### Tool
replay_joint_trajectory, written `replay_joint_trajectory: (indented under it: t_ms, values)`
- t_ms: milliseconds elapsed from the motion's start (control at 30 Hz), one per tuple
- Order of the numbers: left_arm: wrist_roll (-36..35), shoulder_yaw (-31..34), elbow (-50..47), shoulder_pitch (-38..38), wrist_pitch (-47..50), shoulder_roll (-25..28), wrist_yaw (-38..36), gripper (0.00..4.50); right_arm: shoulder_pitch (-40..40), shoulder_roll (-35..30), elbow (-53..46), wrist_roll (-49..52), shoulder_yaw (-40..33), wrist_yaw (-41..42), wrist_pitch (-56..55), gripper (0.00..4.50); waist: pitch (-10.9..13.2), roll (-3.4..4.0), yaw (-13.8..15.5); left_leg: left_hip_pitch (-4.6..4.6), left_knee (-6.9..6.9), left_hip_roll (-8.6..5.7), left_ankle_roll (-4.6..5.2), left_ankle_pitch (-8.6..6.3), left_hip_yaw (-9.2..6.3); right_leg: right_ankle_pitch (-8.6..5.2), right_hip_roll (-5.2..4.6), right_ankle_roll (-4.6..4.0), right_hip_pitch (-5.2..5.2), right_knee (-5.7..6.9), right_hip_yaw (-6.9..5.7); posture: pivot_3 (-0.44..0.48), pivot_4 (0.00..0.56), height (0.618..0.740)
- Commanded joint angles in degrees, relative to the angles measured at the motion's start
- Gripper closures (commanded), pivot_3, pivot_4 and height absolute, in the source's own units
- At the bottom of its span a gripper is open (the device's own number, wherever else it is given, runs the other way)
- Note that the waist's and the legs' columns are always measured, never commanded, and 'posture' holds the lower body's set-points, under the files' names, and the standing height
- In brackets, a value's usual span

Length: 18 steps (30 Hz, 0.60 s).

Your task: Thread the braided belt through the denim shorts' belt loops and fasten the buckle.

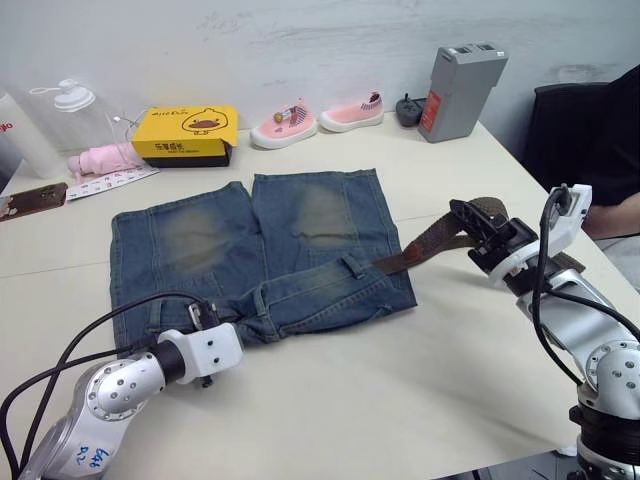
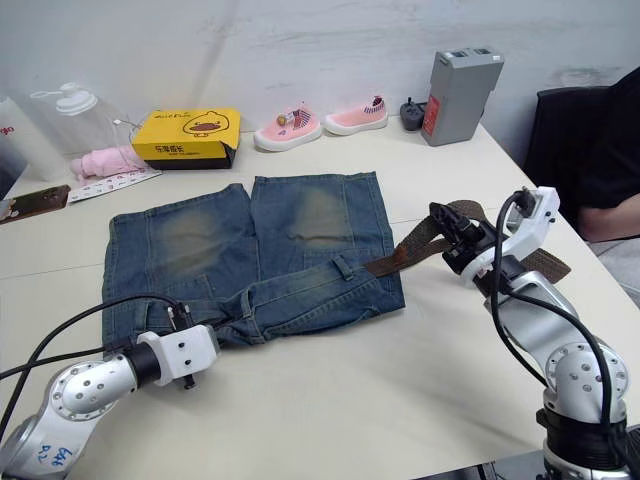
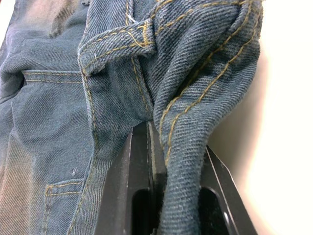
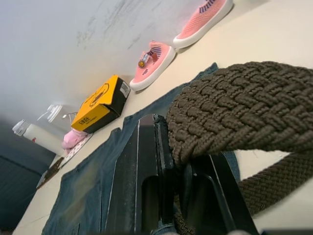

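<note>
Your left fingers (image 3: 146, 196) pinch the denim shorts (image 1: 270, 250) waistband; right fingers (image 4: 161, 196) clamp the braided belt (image 1: 430, 245). Tip at a loop; threading barely begun, buckle unfastened.

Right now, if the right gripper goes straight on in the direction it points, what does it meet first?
The right gripper, shut on the braided belt, points across the table above the denim shorts. Probably the wall behind the table comes first, though depth is unclear; it should pass above the cloth.
</note>
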Motion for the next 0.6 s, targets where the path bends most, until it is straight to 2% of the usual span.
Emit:
replay_joint_trajectory:
  t_ms: [33,67,100,133,167,267,367,433,467,533,600]
  values:
    - [0.26,2.16,4.16,4.06,-2.86,1.67,-1.42,4.35,-2.50,-0.56,-1.16,-0.64,1.19,3.16,1.49,4.50,-0.21,0.36,-1.62,-0.59,0.68,0.97,1.18,0.02,1.83,-0.29,-1.22,0.14,0.19,0.28,-1.16,0.000,0.150,0.618]
    - [0.06,3.37,6.00,4.43,-4.99,2.45,-1.51,4.35,-3.15,-0.37,-0.79,-0.60,1.74,3.34,2.03,4.50,-0.49,0.84,-2.06,-1.07,0.81,1.94,1.07,-0.04,3.43,-0.84,-2.37,-0.69,0.34,0.60,-2.45,0.000,0.150,0.618]
    - [0.10,4.39,7.85,4.61,-7.19,3.36,-1.61,4.35,-3.66,-0.33,-0.45,-0.67,2.38,3.74,2.74,4.50,-0.69,1.08,-1.95,-1.53,0.86,2.00,0.83,0.03,3.69,-1.12,-3.11,-1.23,0.24,0.96,-3.38,0.000,0.150,0.618]
    - [0.21,5.07,9.37,4.65,-9.24,4.15,-1.56,4.35,-4.05,-0.33,-0.14,-0.79,2.89,4.03,3.41,4.50,-0.68,1.07,-1.42,-1.44,0.92,1.88,-0.56,0.40,3.61,-0.82,-2.04,-3.16,-0.95,2.28,-3.40,0.000,0.150,0.618]
    - [0.21,5.48,10.48,4.66,-10.81,4.72,-1.49,4.35,-4.33,-0.33,0.07,-0.90,3.23,4.26,3.86,4.50,-0.67,1.02,-1.14,-1.44,1.01,1.85,-0.53,0.40,3.22,-0.14,-1.43,-4.99,-1.34,2.80,-2.75,0.000,0.150,0.618]
    - [0.05,6.37,15.28,3.49,-17.62,7.04,-1.69,4.35,-5.71,0.61,1.89,-0.63,5.91,3.98,5.93,4.50,-0.56,0.27,-0.64,-1.50,1.03,1.70,-0.14,0.24,2.84,-0.33,-1.11,-4.48,-1.19,2.65,-2.40,0.000,0.150,0.618]
    - [-1.95,6.26,16.35,1.83,-20.29,7.48,-2.70,4.35,-6.16,1.54,3.19,-0.39,7.12,3.73,7.25,4.50,-0.52,0.09,-0.45,-1.46,1.02,1.68,-0.11,0.26,2.79,-1.07,-1.11,-3.17,-0.73,2.14,-2.25,0.000,0.150,0.618]
    - [-3.87,6.32,16.15,0.97,-22.01,7.06,-3.22,3.39,-6.02,2.21,3.52,0.03,7.33,3.89,7.82,4.50,-0.53,0.04,-0.39,-1.46,1.02,1.69,-0.10,0.27,2.76,-1.09,-1.09,-3.15,-0.73,2.22,-2.20,0.000,0.150,0.618]
    - [-4.91,6.25,15.97,0.96,-22.53,7.05,-4.01,3.11,-5.99,2.49,3.61,0.25,7.35,3.99,8.10,4.50,-0.51,0.07,-0.38,-1.47,1.02,1.72,-0.09,0.28,2.75,-1.09,-1.07,-3.15,-0.70,2.21,-2.19,0.000,0.150,0.618]
    - [-5.93,6.20,15.60,1.66,-23.01,7.42,-5.44,2.21,-5.96,3.01,3.64,0.56,7.30,4.01,8.44,4.50,-0.50,0.13,-0.39,-1.51,0.99,1.72,-0.10,0.30,2.75,-1.09,-1.05,-3.15,-0.67,2.24,-2.09,0.000,0.150,0.618]
    - [-9.02,7.80,13.85,3.00,-20.22,7.40,-7.08,1.38,-5.93,3.87,3.87,1.49,7.14,3.32,8.40,4.50,-0.56,0.05,-0.42,-1.50,0.92,1.72,-0.10,0.30,2.75,-1.09,-1.05,-3.15,-0.66,2.24,-2.05,0.000,0.150,0.618]
